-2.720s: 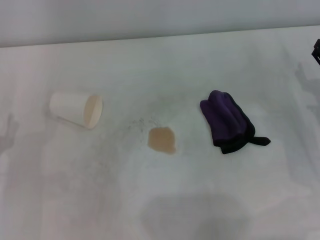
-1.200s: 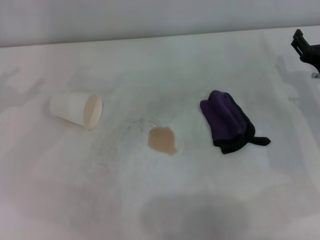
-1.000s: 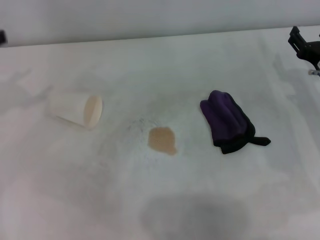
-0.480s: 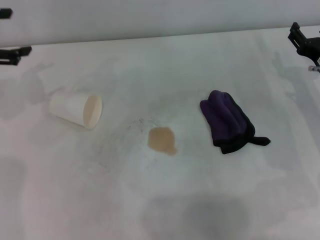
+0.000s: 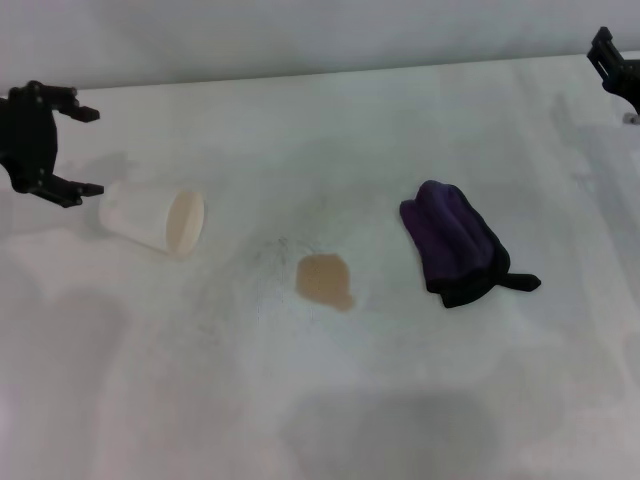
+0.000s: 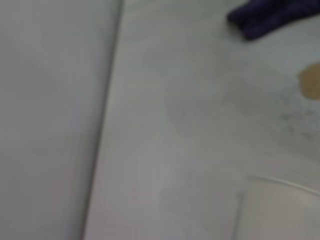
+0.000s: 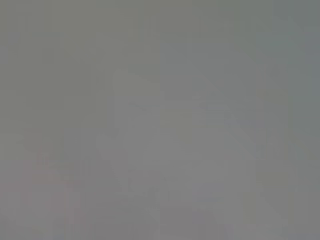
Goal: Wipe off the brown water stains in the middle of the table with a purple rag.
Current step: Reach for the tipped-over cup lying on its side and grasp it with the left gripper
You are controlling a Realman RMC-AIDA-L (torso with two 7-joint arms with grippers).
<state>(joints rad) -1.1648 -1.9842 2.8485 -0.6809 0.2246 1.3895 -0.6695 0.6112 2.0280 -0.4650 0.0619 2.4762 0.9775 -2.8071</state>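
Since half a second ago the left gripper [image 5: 88, 150] has come well into the head view from the left edge; before, only black tips showed there. It now sits above the table [image 5: 330, 400], just beside the closed end of the white paper cup [image 5: 155, 218]. Its two black fingers are spread wide apart, holding nothing. Whether a fingertip touches the cup cannot be told.

Right gripper [image 5: 618, 68]: only a black piece of it shows at the far right edge, shifted slightly toward the corner. It is open. The right wrist view is flat grey, nothing legible.

Purple rag [image 5: 455, 245]: unmoved, bunched, lying on the table right of centre, black edge and tail toward the near right. Well apart from both grippers.

Brown water stains [image 5: 324, 281]: one tan patch mid-table, between cup and rag, touching neither. Faint grey speckles [image 5: 275, 250] lie just beside it on the cup side.

Cup lies on its side, mouth facing the stain.

Left wrist view: the rag [image 6: 272, 15] and stain [image 6: 311, 82] show at the frame's edges, with the cup's rim [image 6: 280, 182] close by.
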